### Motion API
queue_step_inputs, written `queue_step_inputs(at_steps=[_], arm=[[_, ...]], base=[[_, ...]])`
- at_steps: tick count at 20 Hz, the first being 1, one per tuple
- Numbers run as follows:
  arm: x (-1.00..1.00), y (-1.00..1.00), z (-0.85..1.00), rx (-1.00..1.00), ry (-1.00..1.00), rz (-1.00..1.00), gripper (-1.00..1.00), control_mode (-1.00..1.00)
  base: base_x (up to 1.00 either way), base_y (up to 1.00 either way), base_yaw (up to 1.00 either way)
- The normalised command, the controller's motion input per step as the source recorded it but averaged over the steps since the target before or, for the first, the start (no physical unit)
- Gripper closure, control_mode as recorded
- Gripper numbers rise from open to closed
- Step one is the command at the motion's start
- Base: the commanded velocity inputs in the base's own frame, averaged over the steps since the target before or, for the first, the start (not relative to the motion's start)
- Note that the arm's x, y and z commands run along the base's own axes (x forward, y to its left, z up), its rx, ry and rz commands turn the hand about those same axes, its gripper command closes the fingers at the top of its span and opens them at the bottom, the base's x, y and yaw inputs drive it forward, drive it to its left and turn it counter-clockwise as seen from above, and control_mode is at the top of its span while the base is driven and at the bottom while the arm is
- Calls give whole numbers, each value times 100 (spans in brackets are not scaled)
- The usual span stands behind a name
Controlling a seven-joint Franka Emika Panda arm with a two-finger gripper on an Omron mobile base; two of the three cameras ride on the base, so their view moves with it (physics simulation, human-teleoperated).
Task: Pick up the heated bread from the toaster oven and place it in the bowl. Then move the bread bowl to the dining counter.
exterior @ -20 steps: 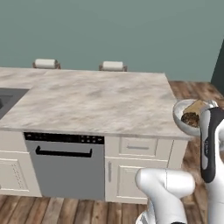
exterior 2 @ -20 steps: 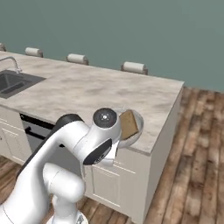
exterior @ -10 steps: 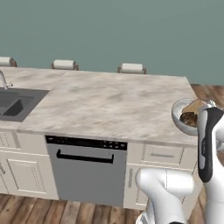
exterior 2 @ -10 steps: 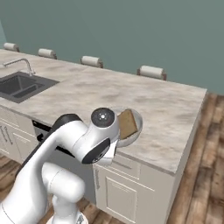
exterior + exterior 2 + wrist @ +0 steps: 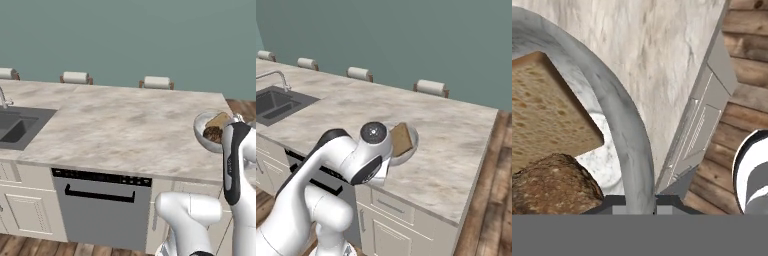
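The pale grey bowl (image 5: 628,131) hangs in the air over the near right edge of the dining counter (image 5: 115,125), with my gripper (image 5: 641,203) shut on its rim. A slice of toasted bread (image 5: 547,112) leans inside it above a dark crusty piece (image 5: 554,186). From the left base camera the bowl (image 5: 206,132) with its bread (image 5: 218,121) shows just beside my forearm. From the right base camera the bowl (image 5: 410,146) and bread (image 5: 401,139) sit behind my wrist. The toaster oven is out of view.
A sink (image 5: 15,127) with a tap is set into the island's left end, and a grey dishwasher front (image 5: 100,210) sits below. Stools (image 5: 156,82) line the far side. Wood floor (image 5: 491,220) lies to the right of the island.
The whole picture has shifted: the base has driven along the island, bringing the sink into view. The bowl stays held in the same place relative to the arm.
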Motion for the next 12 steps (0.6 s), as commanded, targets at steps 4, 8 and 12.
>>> queue_step_inputs(at_steps=[4,8,12], arm=[[97,17,-4,0,-1,0,100,-100],[100,38,-14,0,1,0,100,-100],[100,28,-15,0,20,7,100,-100]], base=[[0,0,0],[0,0,0],[0,0,0]])
